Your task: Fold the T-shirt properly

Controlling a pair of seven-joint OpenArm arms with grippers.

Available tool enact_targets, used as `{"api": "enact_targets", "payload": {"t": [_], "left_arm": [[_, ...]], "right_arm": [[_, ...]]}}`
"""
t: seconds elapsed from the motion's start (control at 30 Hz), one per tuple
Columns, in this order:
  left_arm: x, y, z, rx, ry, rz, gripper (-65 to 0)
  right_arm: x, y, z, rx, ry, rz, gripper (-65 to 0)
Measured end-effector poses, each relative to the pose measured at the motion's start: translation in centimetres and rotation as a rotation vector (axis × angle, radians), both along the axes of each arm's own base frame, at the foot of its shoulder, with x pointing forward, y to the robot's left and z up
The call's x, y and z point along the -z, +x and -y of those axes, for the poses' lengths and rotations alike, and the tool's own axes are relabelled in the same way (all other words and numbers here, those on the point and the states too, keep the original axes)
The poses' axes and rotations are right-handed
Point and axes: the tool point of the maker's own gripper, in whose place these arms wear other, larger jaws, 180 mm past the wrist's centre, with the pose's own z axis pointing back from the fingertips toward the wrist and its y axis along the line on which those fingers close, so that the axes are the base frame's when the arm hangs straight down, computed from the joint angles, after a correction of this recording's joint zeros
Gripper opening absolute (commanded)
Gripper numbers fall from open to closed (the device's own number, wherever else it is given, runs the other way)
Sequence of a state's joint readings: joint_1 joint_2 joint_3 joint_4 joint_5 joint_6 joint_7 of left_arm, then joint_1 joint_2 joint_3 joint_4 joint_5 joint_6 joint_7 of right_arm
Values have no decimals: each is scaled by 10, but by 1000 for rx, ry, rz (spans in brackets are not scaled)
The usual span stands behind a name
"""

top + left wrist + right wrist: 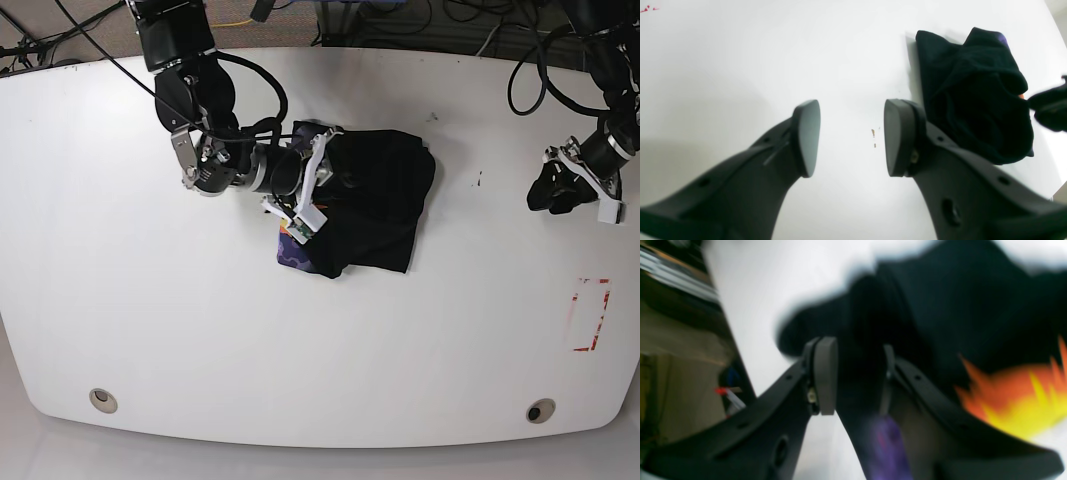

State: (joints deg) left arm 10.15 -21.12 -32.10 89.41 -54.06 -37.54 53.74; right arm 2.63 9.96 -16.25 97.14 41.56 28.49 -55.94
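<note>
The black T-shirt (385, 200) lies bunched in a thick pile at the table's middle, with a purple and orange print showing at its lower left edge. My right gripper (318, 188) is at the pile's left side. In the right wrist view the gripper (857, 380) is partly open and empty above the black T-shirt (940, 306), with the flame print beside it. My left gripper (545, 192) hangs far to the right, apart from the shirt. In the left wrist view the gripper (851, 136) is open and empty over bare table, with the T-shirt (973, 100) beyond it.
The white table (200, 330) has a red marked rectangle (593, 315) near its right edge and two round fittings (101, 400) along the front. Cables hang behind the back edge. Small brown specks (873, 133) lie under my left gripper.
</note>
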Motion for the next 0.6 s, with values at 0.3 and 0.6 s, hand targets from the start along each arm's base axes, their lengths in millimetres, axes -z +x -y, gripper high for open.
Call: {"api": "enact_targets", "payload": {"t": [0.3, 0.6], "left_arm": [[1, 0, 1, 2, 1, -2, -364], [5, -6, 0, -2, 2, -18, -364]], "right_arm": [[7, -13, -3, -9, 10, -26, -480], [8, 1, -66, -98, 73, -60, -484]]}}
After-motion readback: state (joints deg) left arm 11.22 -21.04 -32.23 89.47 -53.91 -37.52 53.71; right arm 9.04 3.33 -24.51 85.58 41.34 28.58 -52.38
